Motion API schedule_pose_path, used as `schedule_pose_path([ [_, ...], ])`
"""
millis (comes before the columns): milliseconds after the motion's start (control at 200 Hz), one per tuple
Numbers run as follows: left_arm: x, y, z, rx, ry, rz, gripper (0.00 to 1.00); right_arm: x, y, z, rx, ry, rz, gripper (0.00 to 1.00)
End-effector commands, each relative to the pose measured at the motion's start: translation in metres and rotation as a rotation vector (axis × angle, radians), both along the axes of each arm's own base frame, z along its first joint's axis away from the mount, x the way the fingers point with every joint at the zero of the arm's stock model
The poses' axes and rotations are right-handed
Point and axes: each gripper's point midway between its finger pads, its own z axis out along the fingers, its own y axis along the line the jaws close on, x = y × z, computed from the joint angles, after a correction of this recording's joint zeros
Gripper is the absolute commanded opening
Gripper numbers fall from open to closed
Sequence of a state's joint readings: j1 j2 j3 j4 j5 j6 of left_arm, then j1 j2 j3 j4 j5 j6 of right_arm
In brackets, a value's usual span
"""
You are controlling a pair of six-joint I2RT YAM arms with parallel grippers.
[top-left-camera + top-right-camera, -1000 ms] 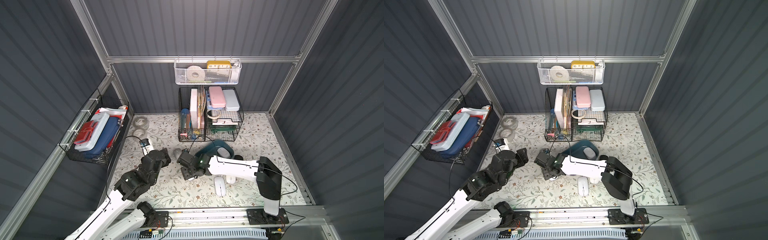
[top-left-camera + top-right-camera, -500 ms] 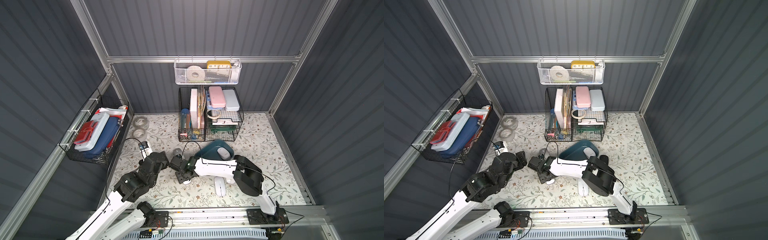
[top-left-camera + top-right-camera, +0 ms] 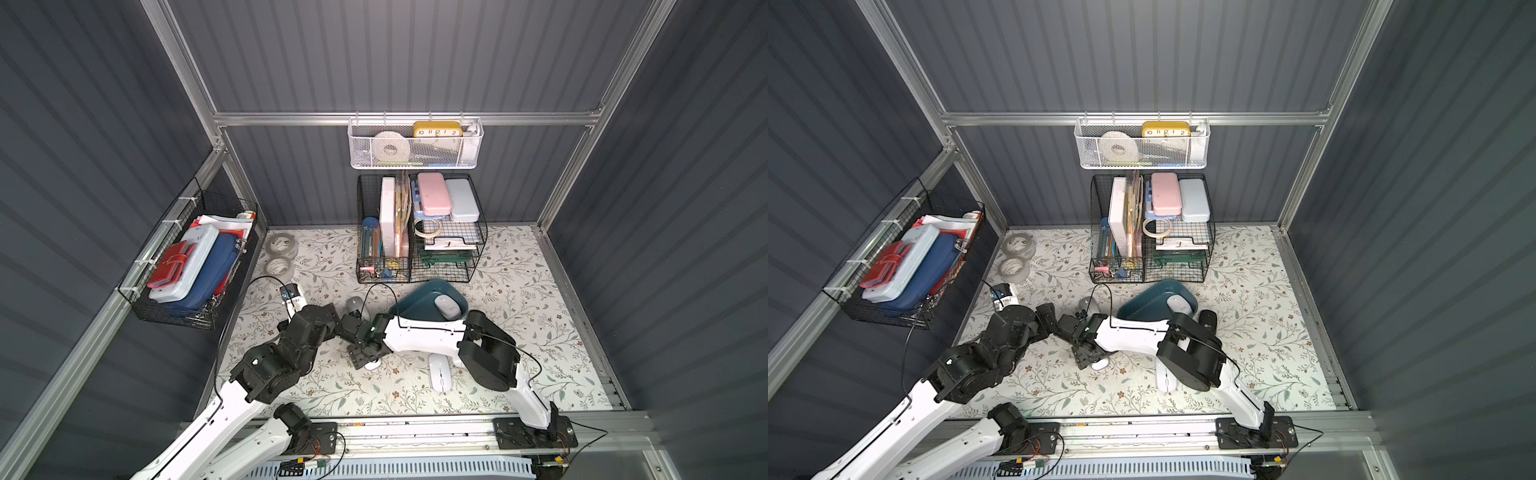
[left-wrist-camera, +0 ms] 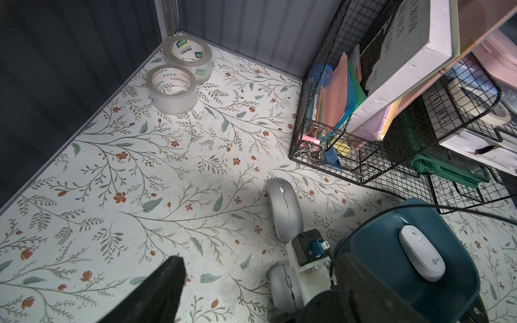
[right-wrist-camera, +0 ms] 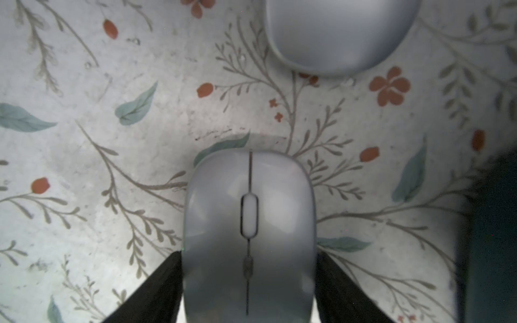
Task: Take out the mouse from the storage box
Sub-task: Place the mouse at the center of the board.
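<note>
Below right wrist, mouse between fingers, mostly hidden from above

Mouse in storage box

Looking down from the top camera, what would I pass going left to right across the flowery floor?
Two tape rolls → grey mouse → dark teal storage box, with a white mouse lying in it.

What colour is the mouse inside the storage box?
White; the mouse shows best in the left wrist view.
</note>
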State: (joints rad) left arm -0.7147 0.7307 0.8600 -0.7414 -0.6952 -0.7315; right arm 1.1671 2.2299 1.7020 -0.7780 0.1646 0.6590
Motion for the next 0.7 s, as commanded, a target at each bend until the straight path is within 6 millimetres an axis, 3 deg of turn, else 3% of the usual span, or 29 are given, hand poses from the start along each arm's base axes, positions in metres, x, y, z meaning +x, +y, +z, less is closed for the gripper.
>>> schedule_pose_path([
  [0,-0.001,-0.001,-0.004,0.004,0.010,-0.007,0.92,0.004,-0.003,0.010,-0.002,-0.020,-0.004,0.82],
  [125,0.000,-0.002,-0.001,-0.003,0.002,-0.011,0.93,0.006,-0.008,0.028,0.022,-0.040,-0.008,0.83],
  [395,0.003,-0.011,0.008,-0.028,-0.015,-0.049,0.97,0.014,-0.045,0.099,0.133,-0.125,-0.004,0.83],
  [525,0.008,-0.028,-0.002,-0.073,0.004,-0.089,0.99,0.026,-0.084,0.120,0.122,-0.193,-0.040,0.84],
  [695,0.019,-0.083,-0.039,-0.192,0.124,-0.233,0.99,0.057,-0.154,0.118,0.072,-0.212,-0.177,0.84],
])
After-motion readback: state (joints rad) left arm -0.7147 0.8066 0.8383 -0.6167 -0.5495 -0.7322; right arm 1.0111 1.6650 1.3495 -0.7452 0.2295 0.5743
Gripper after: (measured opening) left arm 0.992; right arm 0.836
